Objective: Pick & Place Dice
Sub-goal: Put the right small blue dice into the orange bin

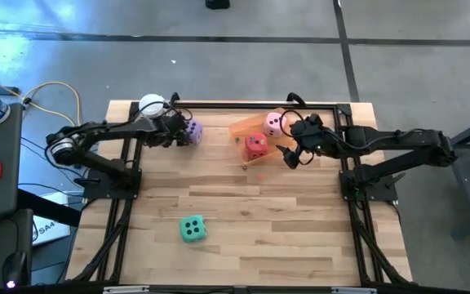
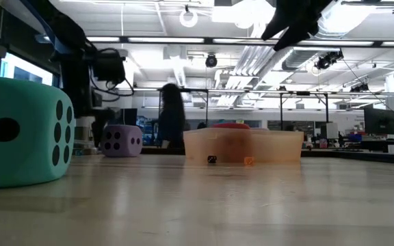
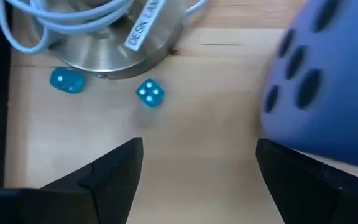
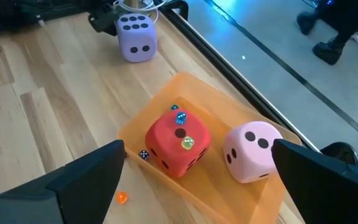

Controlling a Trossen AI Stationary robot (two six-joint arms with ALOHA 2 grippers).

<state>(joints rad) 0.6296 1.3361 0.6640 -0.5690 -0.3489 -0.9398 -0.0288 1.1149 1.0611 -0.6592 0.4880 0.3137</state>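
Observation:
The purple die (image 1: 193, 131) rests on the table at the far left, and it also shows in the low view (image 2: 122, 140). My left gripper (image 1: 179, 131) is open just left of it. In the left wrist view (image 3: 197, 146) the purple die (image 3: 328, 74) stands off to one side, by one finger (image 3: 303, 174). The red die (image 4: 178, 144) and the pink die (image 4: 251, 151) lie in the translucent orange tray (image 4: 160, 106). My right gripper (image 1: 290, 155) is open and empty, held above the tray's right end. The green-teal die (image 1: 192, 229) rests near the table's near edge. My left gripper is open beside the purple die's side (image 3: 278, 118). I cannot tell whether its finger touches the die. The die rests on the table.
Tiny dice lie about: two blue ones (image 3: 149, 93) by a round metal base (image 3: 117, 43), some on the red die's top (image 4: 182, 118), and an orange one (image 4: 122, 197) on the table. A white round-topped desk lamp (image 1: 152, 104) stands at the far left. A black frame (image 1: 243, 104) borders the table.

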